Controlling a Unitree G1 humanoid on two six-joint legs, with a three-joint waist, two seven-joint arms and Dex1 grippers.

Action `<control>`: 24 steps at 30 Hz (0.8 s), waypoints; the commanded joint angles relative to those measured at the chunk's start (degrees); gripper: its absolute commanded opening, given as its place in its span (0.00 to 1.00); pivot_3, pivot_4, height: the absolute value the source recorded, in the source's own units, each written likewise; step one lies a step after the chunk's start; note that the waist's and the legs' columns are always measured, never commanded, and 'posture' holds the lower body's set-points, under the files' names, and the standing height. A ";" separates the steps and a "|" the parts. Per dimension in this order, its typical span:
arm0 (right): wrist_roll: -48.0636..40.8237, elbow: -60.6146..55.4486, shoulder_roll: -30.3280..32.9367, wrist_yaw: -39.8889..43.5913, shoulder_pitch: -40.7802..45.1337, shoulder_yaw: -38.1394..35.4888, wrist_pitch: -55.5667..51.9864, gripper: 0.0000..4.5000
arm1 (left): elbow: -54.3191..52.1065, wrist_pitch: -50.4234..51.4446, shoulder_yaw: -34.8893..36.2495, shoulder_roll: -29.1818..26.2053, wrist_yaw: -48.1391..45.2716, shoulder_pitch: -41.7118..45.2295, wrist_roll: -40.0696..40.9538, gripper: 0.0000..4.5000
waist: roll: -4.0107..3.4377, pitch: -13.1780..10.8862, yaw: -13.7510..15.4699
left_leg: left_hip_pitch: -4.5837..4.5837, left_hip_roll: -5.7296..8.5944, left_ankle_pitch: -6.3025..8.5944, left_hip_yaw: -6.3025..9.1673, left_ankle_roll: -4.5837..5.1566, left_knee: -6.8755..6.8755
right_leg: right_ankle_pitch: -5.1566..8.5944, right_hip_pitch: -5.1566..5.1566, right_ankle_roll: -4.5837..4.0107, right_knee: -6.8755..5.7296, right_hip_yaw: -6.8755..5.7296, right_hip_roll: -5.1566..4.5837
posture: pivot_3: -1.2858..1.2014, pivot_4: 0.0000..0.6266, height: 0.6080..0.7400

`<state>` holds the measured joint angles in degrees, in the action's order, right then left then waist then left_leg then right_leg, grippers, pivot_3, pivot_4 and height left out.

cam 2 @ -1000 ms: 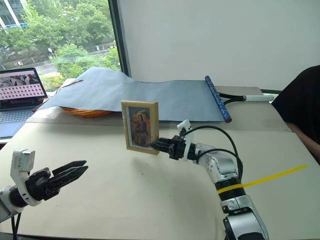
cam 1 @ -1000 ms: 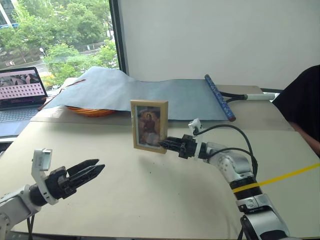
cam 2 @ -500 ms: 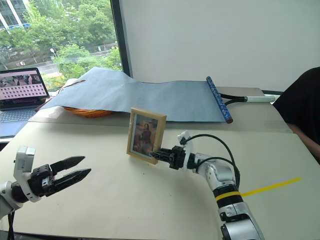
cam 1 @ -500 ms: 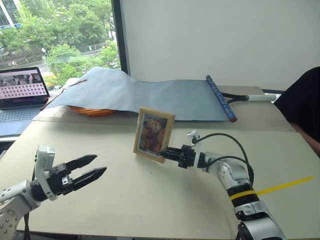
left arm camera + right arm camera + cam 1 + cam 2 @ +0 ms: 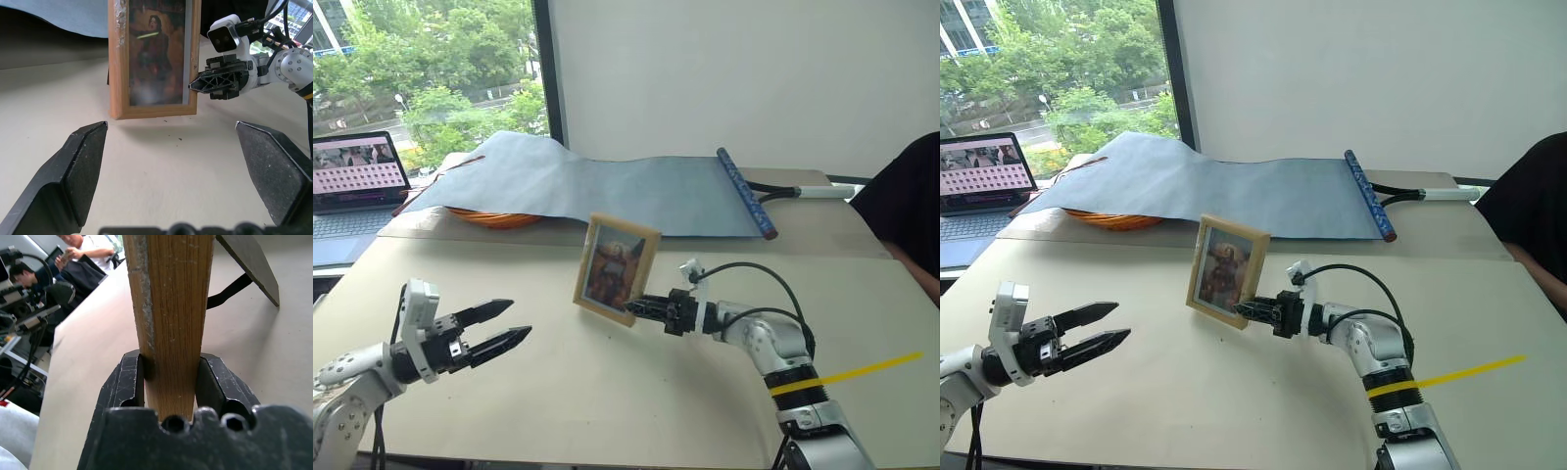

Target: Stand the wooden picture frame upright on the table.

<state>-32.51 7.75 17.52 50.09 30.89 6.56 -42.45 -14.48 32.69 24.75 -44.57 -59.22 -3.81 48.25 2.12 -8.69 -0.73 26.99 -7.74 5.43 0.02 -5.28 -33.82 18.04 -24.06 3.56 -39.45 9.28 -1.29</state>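
Observation:
The wooden picture frame has a light-wood border and a reddish portrait on its front. It is upright and leans back a little over the middle of the beige table. Its lower edge is at the tabletop; I cannot tell if it touches. My right gripper is shut on the frame's lower right side edge, and in the right wrist view its fingers clamp the wood. The dark fold-out stand juts out behind. My left gripper is open, low at the left, pointing at the frame.
A blue-grey cloth sheet lies across the back of the table over an orange basket. A blue patterned rod runs along the cloth's right end. There is a laptop at far left, a person's dark sleeve at right, and a yellow strip near it.
My right gripper has come down with the frame, which now leans back more with its bottom edge at the table. My left gripper has rolled and edged forward.

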 commanded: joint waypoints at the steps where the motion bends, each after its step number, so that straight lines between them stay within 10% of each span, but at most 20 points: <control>1: 2.96 -1.44 0.94 -0.42 -1.10 1.75 1.30 0.26 | 0.10 -1.29 -0.25 0.17 -0.77 1.33 -0.45 1.00 | 0.00 0.00 0.03 | 0.00 0.00 0.00 0.00 0.00 0.00 | 0.00 0.00 0.00 0.00 0.00 0.00 | 0.52 0.24 0.73; 5: 5.06 -2.71 1.66 0.27 -1.99 3.84 2.89 0.26 | 0.59 -1.16 -0.90 0.41 -0.90 2.44 -0.77 1.00 | 0.00 0.00 0.03 | 0.00 0.00 0.00 0.00 0.00 -0.02 | 0.00 0.01 0.01 0.00 0.00 0.00 | 0.52 0.24 0.73; 14: 4.49 -7.42 3.04 -1.39 -5.25 1.14 1.96 0.99 | 1.33 0.99 -1.11 -0.47 -0.08 3.63 -0.63 1.00 | 0.01 0.00 0.00 | 0.02 -0.02 0.00 0.00 0.00 -0.01 | -0.01 -0.02 0.00 0.00 -0.02 0.01 | 0.52 0.24 0.73; 24: 4.95 -20.42 12.87 -1.68 -21.80 -10.91 11.72 0.99 | 1.88 -2.41 -1.90 1.43 12.15 2.77 -11.03 1.00 | 0.01 0.00 0.71 | 0.03 -0.01 0.00 0.00 0.01 0.00 | 0.12 -0.01 0.17 0.07 -0.01 0.00 | 0.52 0.24 0.73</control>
<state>-28.72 -9.50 29.90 48.40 9.70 -2.72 -35.94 -11.71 32.90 23.03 -43.84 -49.58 -0.73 40.13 2.13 -8.69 -0.02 27.01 -7.75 5.43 0.02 -5.27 -33.81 18.17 -24.08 3.77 -39.39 9.27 -1.28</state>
